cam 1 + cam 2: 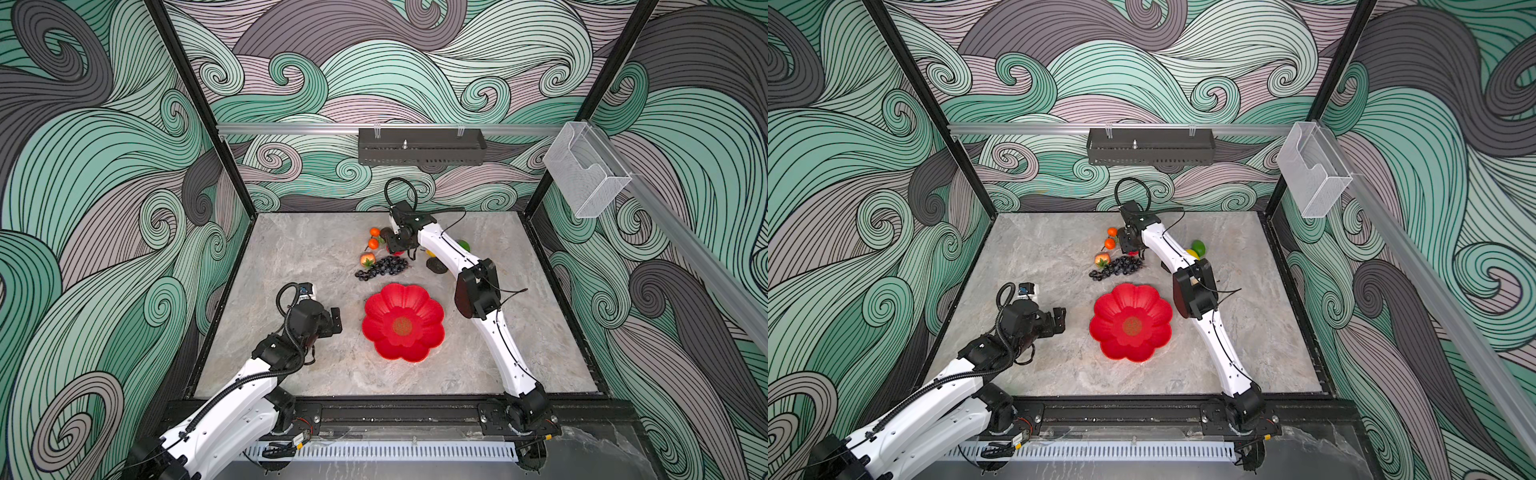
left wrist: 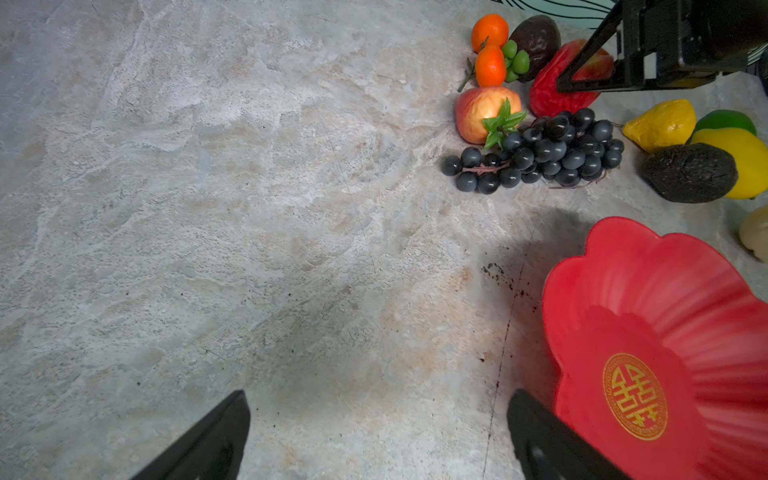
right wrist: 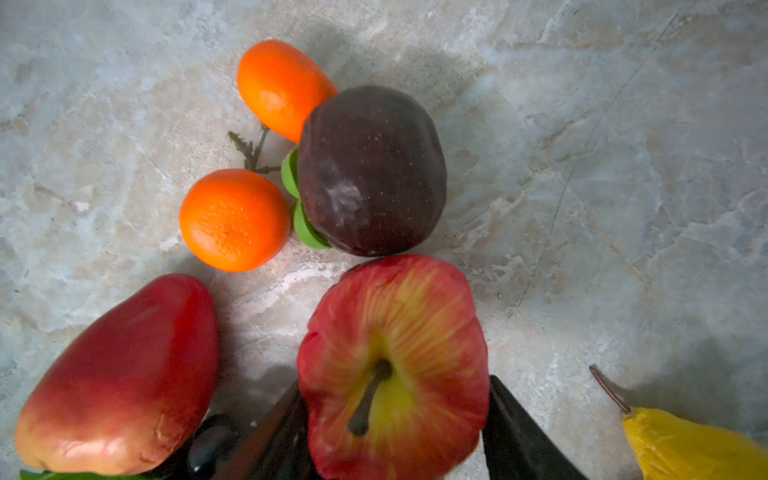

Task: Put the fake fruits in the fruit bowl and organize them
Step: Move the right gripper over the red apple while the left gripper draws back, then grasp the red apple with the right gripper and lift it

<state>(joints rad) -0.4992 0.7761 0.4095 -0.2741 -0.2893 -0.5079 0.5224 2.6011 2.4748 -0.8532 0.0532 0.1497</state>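
Note:
My right gripper [image 3: 395, 382] is at the back of the table, jaws pressed against both sides of a red apple [image 3: 399, 332] with a yellow centre and a dark stem. Around it lie two tangerines [image 3: 235, 220], a dark round fruit [image 3: 370, 170], a long red fruit [image 3: 124, 374] and a yellow pear [image 3: 685, 449]. The black grape bunch [image 1: 380, 267] lies between that cluster and the red flower-shaped fruit bowl [image 1: 386, 303], which holds no fruit. My left gripper [image 1: 336, 320] hovers open just left of the bowl, nothing between its fingers [image 2: 224, 432].
An avocado [image 2: 688, 172], a lemon [image 2: 744, 158], a lime [image 2: 725, 120] and a cream pear [image 2: 756, 237] lie behind and right of the bowl, partly under my right arm [image 1: 478, 291] in both top views. A peach-coloured fruit with a leaf [image 2: 484, 110] touches the grapes.

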